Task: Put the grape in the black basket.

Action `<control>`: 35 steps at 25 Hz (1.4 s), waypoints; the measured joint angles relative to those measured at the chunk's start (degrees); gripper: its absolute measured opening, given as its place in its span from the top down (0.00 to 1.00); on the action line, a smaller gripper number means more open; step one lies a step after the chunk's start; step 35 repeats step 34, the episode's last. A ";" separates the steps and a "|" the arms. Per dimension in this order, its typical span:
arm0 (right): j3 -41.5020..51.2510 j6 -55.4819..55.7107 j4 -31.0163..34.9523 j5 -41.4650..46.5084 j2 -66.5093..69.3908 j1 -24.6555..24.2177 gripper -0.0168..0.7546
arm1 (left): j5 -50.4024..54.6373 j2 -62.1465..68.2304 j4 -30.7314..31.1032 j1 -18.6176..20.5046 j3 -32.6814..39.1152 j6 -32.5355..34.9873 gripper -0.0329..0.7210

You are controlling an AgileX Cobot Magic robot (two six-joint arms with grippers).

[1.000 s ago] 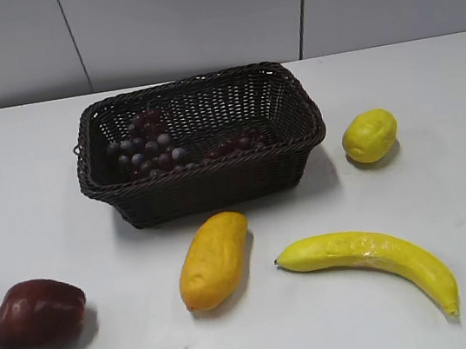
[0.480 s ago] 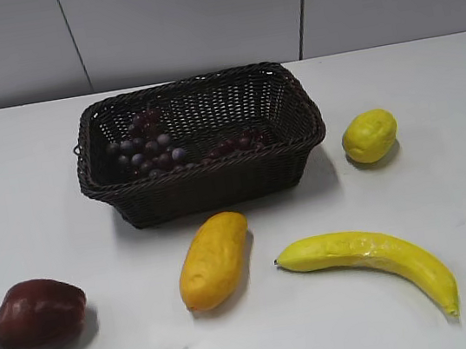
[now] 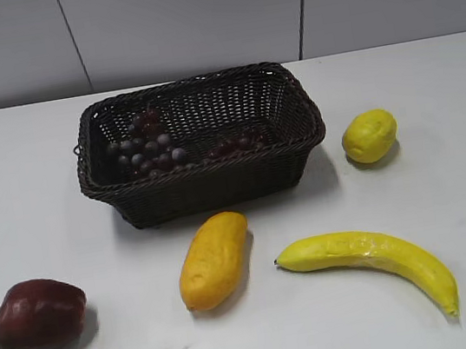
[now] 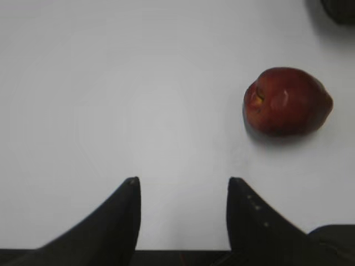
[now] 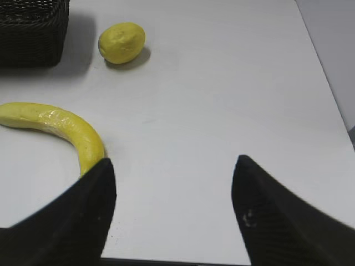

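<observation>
The grape [image 3: 148,148], a knobbly dark purple bunch, lies inside the black basket [image 3: 208,185], at its left side, with a strand trailing right along the floor. The basket stands at the back middle of the white table; one corner of it shows in the right wrist view [image 5: 33,33]. Neither arm shows in the exterior view. My left gripper [image 4: 182,182] is open and empty above bare table, left of the apple. My right gripper [image 5: 173,160] is open and empty above bare table, right of the banana.
A dark red apple [image 3: 39,315] [image 4: 287,101] lies at the front left. An orange-yellow fruit [image 3: 214,259] lies in front of the basket. A banana [image 3: 371,261] [image 5: 58,128] lies at the front right. A lemon [image 3: 369,136] [image 5: 121,42] sits right of the basket.
</observation>
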 joint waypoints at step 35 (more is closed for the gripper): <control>0.00 0.00 0.00 0.00 0.00 0.00 0.33 | 1.09 -21.92 -2.03 0.00 1.10 0.00 0.34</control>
